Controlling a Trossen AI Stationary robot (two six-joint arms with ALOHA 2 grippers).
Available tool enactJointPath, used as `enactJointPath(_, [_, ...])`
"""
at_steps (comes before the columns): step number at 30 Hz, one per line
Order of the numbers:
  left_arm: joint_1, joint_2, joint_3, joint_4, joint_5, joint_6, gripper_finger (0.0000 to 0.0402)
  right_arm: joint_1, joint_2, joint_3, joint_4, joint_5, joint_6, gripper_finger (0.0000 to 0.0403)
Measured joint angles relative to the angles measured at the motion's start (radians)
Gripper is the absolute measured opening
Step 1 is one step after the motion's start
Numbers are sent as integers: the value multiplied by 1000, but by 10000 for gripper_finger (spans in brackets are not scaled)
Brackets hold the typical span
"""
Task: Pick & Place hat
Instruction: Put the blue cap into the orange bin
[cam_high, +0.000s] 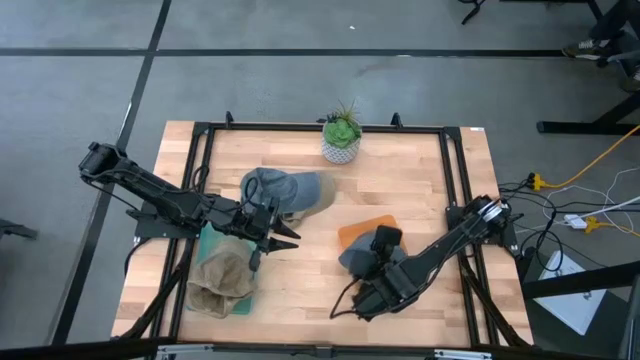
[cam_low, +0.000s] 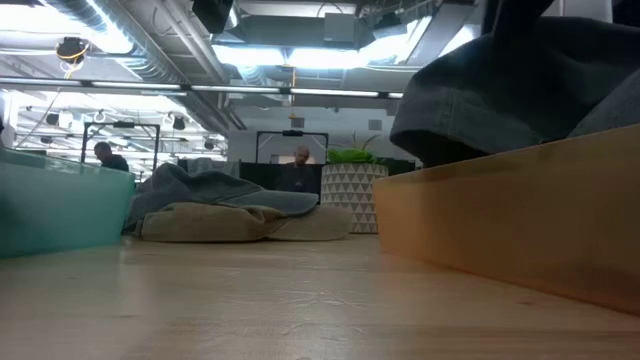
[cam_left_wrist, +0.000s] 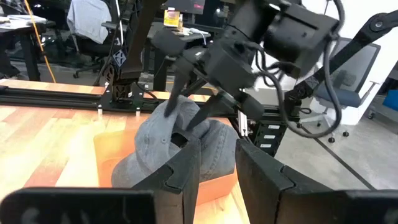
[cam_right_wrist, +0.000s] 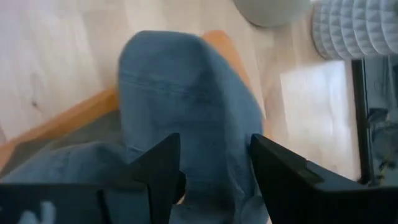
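A grey-blue hat (cam_high: 360, 258) (cam_right_wrist: 180, 81) lies in an orange tray (cam_high: 365, 226) (cam_low: 500, 220) right of the table's centre. Its edge hangs over the tray wall in the low view (cam_low: 520, 80). My right gripper (cam_high: 383, 240) (cam_right_wrist: 214, 140) is over the hat's crown, part open. My left gripper (cam_high: 288, 238) (cam_left_wrist: 217, 146) hovers open left of centre, pointing right toward the hat (cam_left_wrist: 155, 143), between a teal tray (cam_high: 210, 245) and a grey-and-tan cap (cam_high: 285, 188). My right gripper holds its two fingers apart at a raised fold of the hat's crown (cam_right_wrist: 211, 124), coming from above and slanting toward the far edge. In the left wrist view the crown peaks up at the fingers (cam_left_wrist: 177, 118), while the hat's lower part (cam_left_wrist: 143, 168) rests on the orange tray.
A grey-and-tan cap (cam_low: 220, 205) lies on the table at far centre, with a potted plant (cam_high: 341, 140) behind it. The teal tray (cam_low: 50, 210) at near left holds a tan hat (cam_high: 222, 280). A black frame runs around the table edges. People sit in the room beyond.
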Motion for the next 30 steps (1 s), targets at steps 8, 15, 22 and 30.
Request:
enactJointPath(8, [0, 0, 0, 0, 0, 0, 98, 36, -157, -57, -2, 51, 150, 194])
enactJointPath(15, [0, 0, 0, 0, 0, 0, 98, 61, -202, -127, 17, -5, 226, 194])
enactJointPath(22, [2, 0, 0, 0, -27, 0, 98, 61, -203, -239, 128, -7, 224, 194])
enactJointPath(30, [2, 0, 0, 0, -83, 25, 97, 61, -203, -311, 129, 50, 211, 143])
